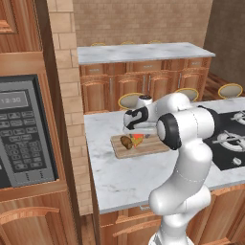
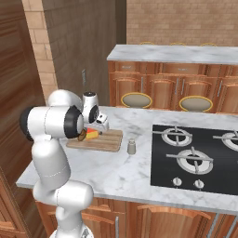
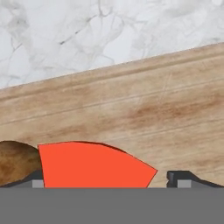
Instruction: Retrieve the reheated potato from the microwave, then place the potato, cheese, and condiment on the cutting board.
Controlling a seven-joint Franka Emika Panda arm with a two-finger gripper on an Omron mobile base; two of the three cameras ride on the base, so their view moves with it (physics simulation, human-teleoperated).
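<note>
Two fingertips (image 3: 183,178) spread wide, jaws gripping nothing; your gripper (image 3: 107,181) hangs just over the cheese (image 3: 94,164). Cheese lies flat on the cutting board (image 3: 144,109), red side up, narrow end pointing back toward your base. Potato (image 3: 17,162) touches one of its straight sides. Condiment (image 2: 132,147) stands upright on the counter (image 2: 125,174), just beside the board.

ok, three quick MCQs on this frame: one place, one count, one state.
1. Where is the condiment?
A. on the cutting board
B. on the counter between board and hob
C. in the microwave

2. How many food items lie on the cutting board?
A. none
B. two
C. three

3. The pincer is:
A. open
B. shut on the potato
C. shut on the cheese

Key: B, the shaker stands off the board on marble; B, potato and cheese; A, the fingertips stand wide either side of the cheese.
</note>
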